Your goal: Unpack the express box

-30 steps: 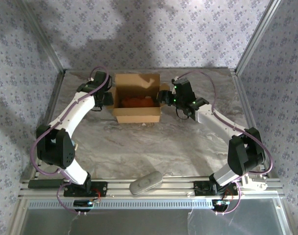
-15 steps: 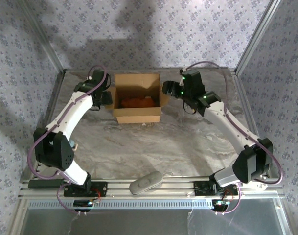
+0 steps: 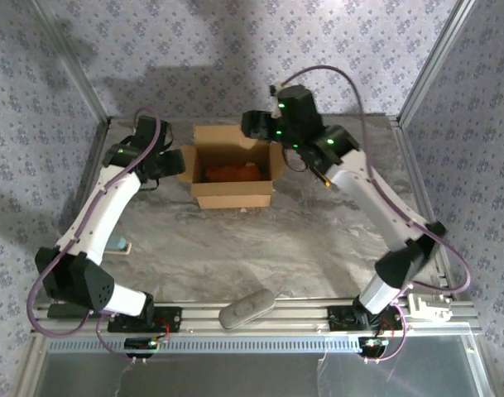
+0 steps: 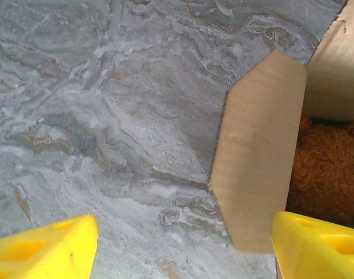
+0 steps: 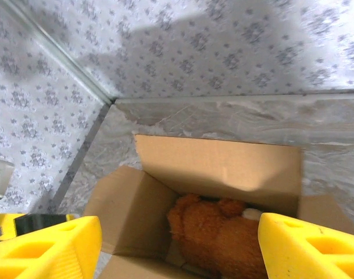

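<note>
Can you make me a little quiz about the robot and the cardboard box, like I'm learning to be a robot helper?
1. True or false: the top flaps of the express box are shut.
2. What lies inside the box? A) a fuzzy brown plush toy B) a red ball C) nothing at all
3. Fill in the missing word: the right gripper looks down into the box, holds nothing, and its jaws are ____.

Key: 1 false, the flaps stand open. 2 A. 3 open.
</note>
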Controlling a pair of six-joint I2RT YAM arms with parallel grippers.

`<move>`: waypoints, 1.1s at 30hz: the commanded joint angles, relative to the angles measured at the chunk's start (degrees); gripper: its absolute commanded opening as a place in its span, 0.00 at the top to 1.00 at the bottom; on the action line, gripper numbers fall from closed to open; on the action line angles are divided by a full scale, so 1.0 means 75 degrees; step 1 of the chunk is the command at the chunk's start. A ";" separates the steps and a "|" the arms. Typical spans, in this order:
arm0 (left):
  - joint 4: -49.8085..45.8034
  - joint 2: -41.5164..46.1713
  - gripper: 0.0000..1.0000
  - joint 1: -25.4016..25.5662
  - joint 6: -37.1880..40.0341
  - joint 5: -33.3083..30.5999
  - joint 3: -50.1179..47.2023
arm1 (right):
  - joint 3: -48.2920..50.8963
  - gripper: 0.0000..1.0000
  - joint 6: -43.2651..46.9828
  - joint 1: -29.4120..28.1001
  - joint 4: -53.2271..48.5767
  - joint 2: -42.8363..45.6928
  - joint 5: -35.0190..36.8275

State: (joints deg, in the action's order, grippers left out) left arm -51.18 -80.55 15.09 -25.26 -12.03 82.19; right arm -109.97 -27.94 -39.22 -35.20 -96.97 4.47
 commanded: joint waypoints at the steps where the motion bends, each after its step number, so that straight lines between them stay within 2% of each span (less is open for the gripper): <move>1: 0.0239 0.0371 0.22 -0.0421 0.0097 0.0768 -0.0029 | -0.0649 0.28 0.0109 -0.0322 -0.0891 -0.0976 0.0397; 9: 0.0162 0.0609 0.22 -0.0588 0.0086 0.1051 -0.0164 | -0.1992 0.38 -0.0441 -0.0381 -0.1533 -0.2949 -0.0014; 13: 0.0129 0.0663 0.22 -0.0681 0.0139 0.1089 -0.0319 | -0.2314 0.40 -0.0651 -0.0425 -0.1716 -0.3606 -0.0095; 23: 0.0028 0.0779 0.21 -0.0921 0.0221 0.1106 -0.0541 | -0.1742 0.30 -0.1368 -0.0582 -0.1711 -0.4319 0.0157; 33: 0.0014 0.0699 0.21 -0.0974 0.0159 0.1159 -0.0527 | -0.0984 0.29 -0.1616 -0.0648 -0.1326 -0.4518 0.0241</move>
State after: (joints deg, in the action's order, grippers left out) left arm -50.46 -76.16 8.23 -24.45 -4.23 78.41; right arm -119.07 -38.17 -43.66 -45.30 -128.84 5.45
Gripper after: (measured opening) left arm 0.787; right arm 0.706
